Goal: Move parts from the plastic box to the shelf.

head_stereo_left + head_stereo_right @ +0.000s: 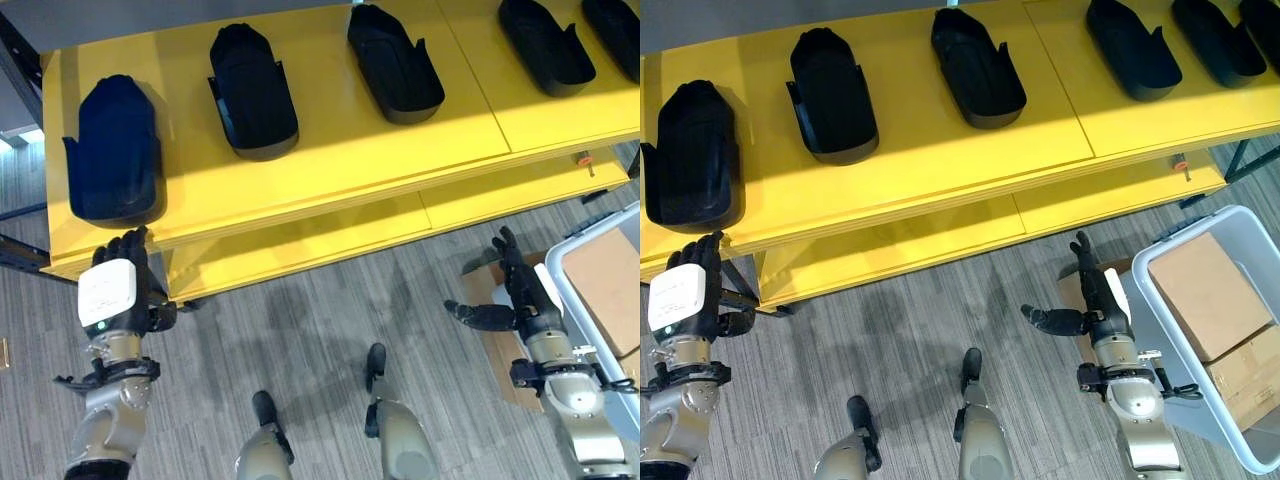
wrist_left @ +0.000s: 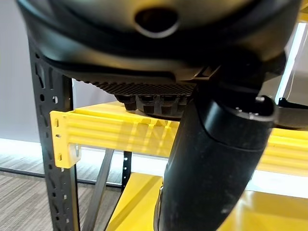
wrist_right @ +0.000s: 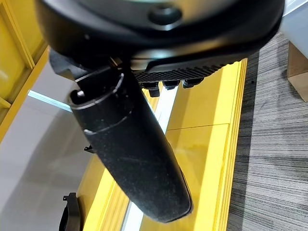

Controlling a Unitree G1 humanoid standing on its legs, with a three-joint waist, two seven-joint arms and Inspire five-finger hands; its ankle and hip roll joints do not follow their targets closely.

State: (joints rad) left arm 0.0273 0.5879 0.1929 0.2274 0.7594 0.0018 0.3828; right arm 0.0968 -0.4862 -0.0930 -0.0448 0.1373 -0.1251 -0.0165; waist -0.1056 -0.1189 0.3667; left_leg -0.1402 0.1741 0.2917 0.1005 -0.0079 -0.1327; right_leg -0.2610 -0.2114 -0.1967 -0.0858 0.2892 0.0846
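Black moulded parts (image 1: 118, 150) lie in a spaced row along the yellow shelf (image 1: 330, 160) across the top of the frame, set apart, probably so each can be placed singly. At lower right the grey plastic box (image 1: 1160, 300) holds cardboard cartons (image 1: 1205, 295). Both hands are empty with fingers relaxed: the left hand (image 1: 125, 285) below the shelf edge at lower left, the right hand (image 1: 1095, 300) beside the box, likely about to reach in.

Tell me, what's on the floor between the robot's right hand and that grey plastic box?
A brown cardboard box stands under the open right hand, reaching toward the plastic box, in the right eye view.
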